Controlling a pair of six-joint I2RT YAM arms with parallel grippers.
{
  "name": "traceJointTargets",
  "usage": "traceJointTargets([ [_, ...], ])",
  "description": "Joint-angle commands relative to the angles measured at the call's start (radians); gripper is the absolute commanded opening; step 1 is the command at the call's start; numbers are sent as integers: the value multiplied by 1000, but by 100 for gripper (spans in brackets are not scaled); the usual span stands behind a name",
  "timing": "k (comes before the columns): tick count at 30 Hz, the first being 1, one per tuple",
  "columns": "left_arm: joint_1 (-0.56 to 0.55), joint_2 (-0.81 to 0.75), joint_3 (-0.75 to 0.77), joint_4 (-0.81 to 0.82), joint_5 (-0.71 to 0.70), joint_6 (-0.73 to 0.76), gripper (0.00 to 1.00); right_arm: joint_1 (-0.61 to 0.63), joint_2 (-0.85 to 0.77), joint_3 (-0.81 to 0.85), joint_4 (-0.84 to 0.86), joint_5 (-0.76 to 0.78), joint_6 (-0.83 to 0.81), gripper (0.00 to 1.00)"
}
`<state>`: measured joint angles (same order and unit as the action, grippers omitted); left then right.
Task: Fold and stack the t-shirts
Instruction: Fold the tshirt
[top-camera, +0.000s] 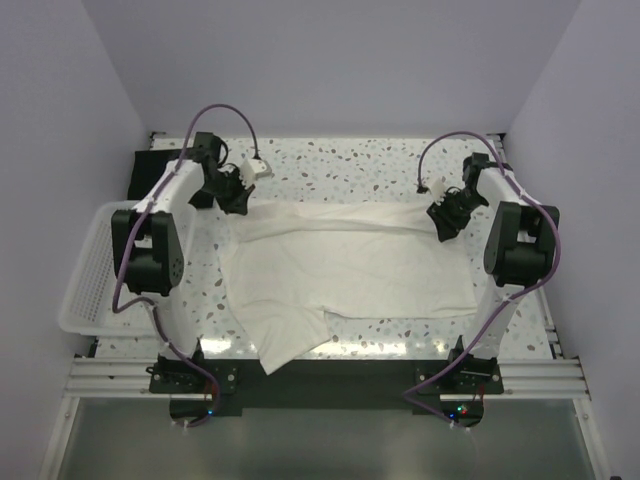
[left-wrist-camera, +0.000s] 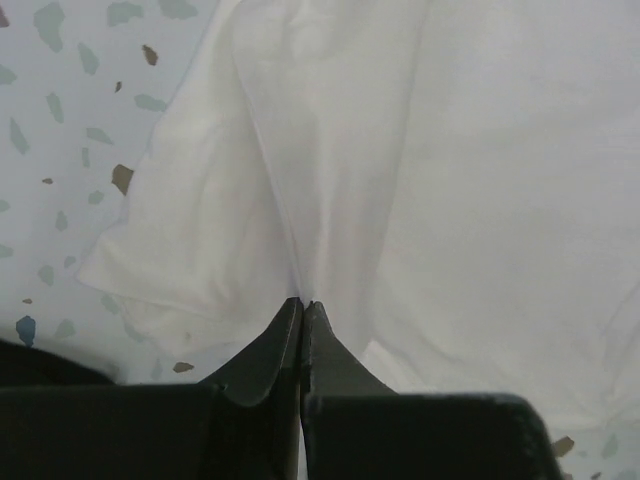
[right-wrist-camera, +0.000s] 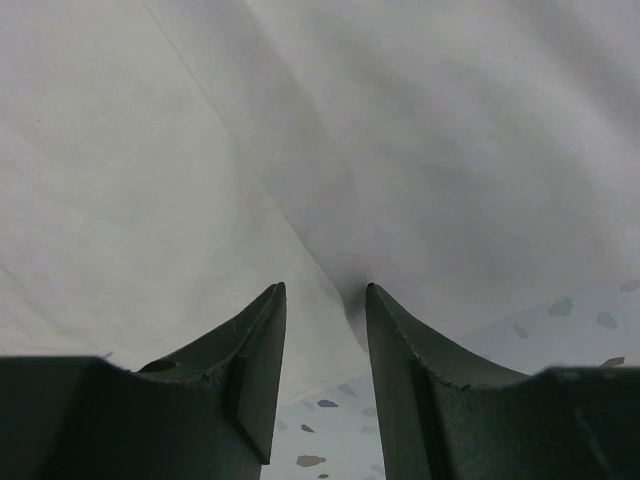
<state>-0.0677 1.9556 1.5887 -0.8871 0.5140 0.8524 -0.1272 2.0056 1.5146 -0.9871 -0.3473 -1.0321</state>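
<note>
The cream t-shirt (top-camera: 350, 265) lies spread across the middle of the table, with one flap hanging over the near edge. My left gripper (top-camera: 238, 200) is at its far left corner. In the left wrist view the jaws (left-wrist-camera: 302, 303) are shut, and a crease of the cream cloth (left-wrist-camera: 330, 180) runs into the tips. My right gripper (top-camera: 445, 222) is at the shirt's far right corner. In the right wrist view it (right-wrist-camera: 325, 290) is open over the cloth's edge (right-wrist-camera: 200, 180), with nothing held. A black cloth (top-camera: 143, 168), possibly the black t-shirt, lies at the back left corner, mostly hidden.
A white lattice basket (top-camera: 85, 275) stands at the left edge of the table beside the left arm. The speckled tabletop (top-camera: 340, 165) shows behind the shirt. Walls close in on the left, back and right.
</note>
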Motion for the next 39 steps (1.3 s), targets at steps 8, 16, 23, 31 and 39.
traceJointTargets([
  [8, -78, -286, -330, -266, 133, 390, 0, -6, -10, -4, 11, 51, -51, 21],
  [16, -112, -397, -512, -136, 38, 428, 31, -6, -22, -14, 2, 64, -79, 4],
  [23, -110, -330, -415, 2, 107, 225, 43, -6, -27, 1, -18, 56, -77, 0],
  [31, -153, -120, -244, 284, -5, -197, 47, -6, -28, -4, -16, 54, -51, 0],
  [39, -331, -70, -249, 235, 18, -110, 42, -6, -27, -4, -21, 67, -46, 0],
])
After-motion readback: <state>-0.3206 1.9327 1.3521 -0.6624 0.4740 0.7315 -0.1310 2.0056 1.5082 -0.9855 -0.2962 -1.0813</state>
